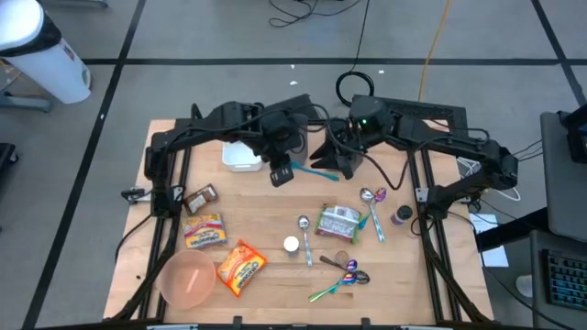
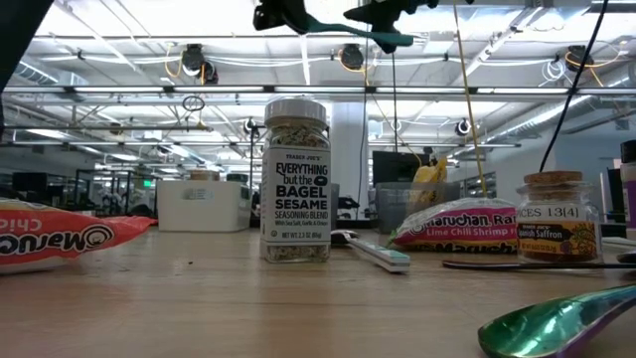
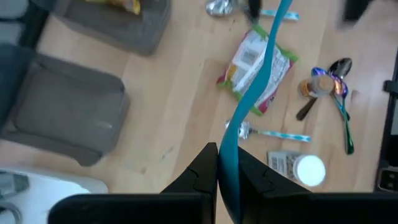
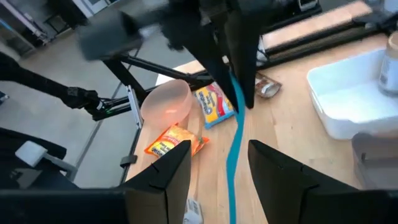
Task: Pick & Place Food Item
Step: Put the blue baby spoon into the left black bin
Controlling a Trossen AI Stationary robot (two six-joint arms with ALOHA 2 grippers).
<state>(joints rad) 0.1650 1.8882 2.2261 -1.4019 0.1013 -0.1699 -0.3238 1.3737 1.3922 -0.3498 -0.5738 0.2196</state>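
The left gripper [image 1: 282, 174] is raised above the back-centre of the table [image 1: 266, 215], w/ its fingers [image 3: 205, 171] pinched tight on one end of a teal utensil [image 3: 252, 93]; the handle is seen as a long blue strip running out from betw. the fingers. In the high view the teal utensil [image 1: 320, 172] is held in the air, reaching from the left gripper toward the right gripper [image 1: 341, 170]. The right gripper's fingers [image 4: 158, 180] are set roughly half apart, w/ the teal strip [image 4: 234, 155] hanging betw. them but not clearly touched by either.

A white container [image 1: 241, 155] is placed just beside the left gripper, at the back. On the table's left-front, a pink bowl [image 1: 188, 280], an orange ramen pack [image 1: 240, 267] & a yellow ramen pack [image 1: 204, 231] are laid near each other. Toward the centre-right, a green chili-shrimp ramen pack [image 1: 337, 223] is seen, w/ spoons [image 1: 371, 206] just beside it. A seasoning jar [image 2: 296, 181] labelled "Everything but the Bagel Sesame" is stood upright in the low view, w/ a small saffron jar [image 2: 556, 219] to its right.
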